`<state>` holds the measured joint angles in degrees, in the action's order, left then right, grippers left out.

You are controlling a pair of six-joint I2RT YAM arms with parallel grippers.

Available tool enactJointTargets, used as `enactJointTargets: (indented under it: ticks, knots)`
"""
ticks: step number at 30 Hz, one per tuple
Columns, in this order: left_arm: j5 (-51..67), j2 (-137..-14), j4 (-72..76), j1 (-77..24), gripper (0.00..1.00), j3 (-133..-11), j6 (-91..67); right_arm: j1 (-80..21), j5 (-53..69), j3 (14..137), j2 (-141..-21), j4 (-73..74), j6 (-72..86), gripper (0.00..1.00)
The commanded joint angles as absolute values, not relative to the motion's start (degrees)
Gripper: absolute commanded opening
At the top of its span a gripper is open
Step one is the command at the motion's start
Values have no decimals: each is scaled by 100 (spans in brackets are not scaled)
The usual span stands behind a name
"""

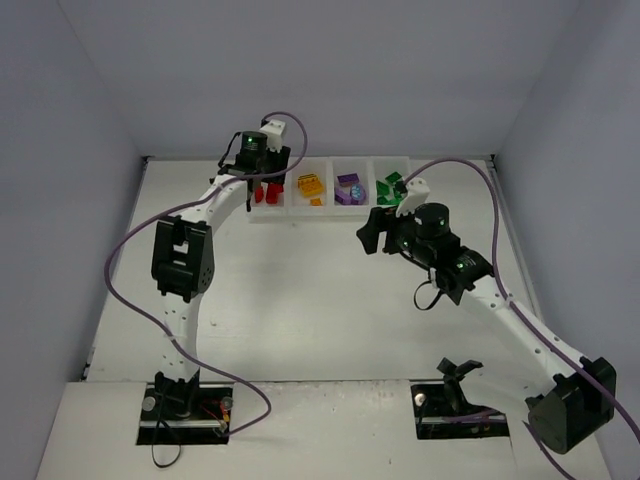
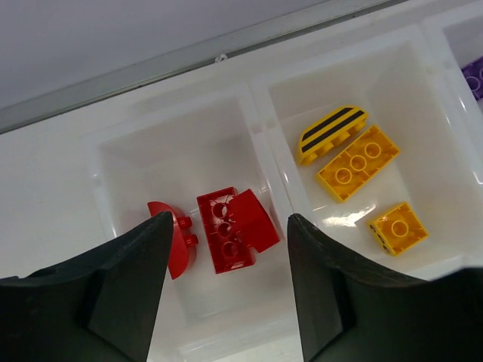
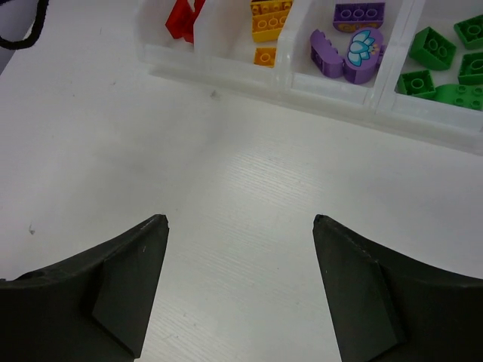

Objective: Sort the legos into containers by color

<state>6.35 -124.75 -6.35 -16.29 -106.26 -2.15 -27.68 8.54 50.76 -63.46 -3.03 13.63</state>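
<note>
Left gripper point(image 2: 228, 249) is hovering with jaws apart and empty just above the leftmost of the containers point(image 3: 332, 98), where red legos point(image 2: 234, 226) are lying. Yellow-orange legos point(image 2: 358, 162), purple legos point(image 3: 358, 15) and green legos point(image 3: 430, 45) are sitting in their own bins. Right gripper point(image 3: 238, 222) is hanging open, holding nothing, above the table point(image 3: 113, 151). Sorting is looking finished; no loose bricks are showing.

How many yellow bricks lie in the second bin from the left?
3. A curved black-striped brick lies by the far wall, a long brick right beside it, a small square brick apart, nearer the front. The left gripper hides one corner.
</note>
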Motion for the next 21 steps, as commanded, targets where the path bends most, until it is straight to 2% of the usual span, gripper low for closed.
enactJointTargets:
  ticks: [1,6,8,11,14,15,17,21]
  knots:
    - [299,-12103,-598,-1512,56,-11039,-254,-2716,545,5098,-6056,-422,1415,74]
    - [114,-11638,-703,-1477,61,-10794,-430,-2716,317,5264,-6038,-211,1213,76]
    - [53,-11148,-703,-1477,61,-10539,-544,-2707,-15,5335,-6003,-124,1116,81]
    - [-226,-10312,-948,-1477,62,-9994,-966,-2690,-709,5510,-5907,-27,1134,100]
    - [-386,-9389,-1589,-1477,71,-9537,-1160,-2663,-975,5642,-5722,176,924,100]
    - [-535,-8665,-2017,-1468,76,-9084,-1169,-2654,-1385,5703,-5565,202,879,100]
    - [-641,-8405,-2223,-1468,77,-8905,-1186,-2646,-1765,5739,-5520,307,896,100]
    - [-808,-6878,-2636,-1459,83,-7912,-1371,-2610,-1995,5994,-5388,807,642,100]
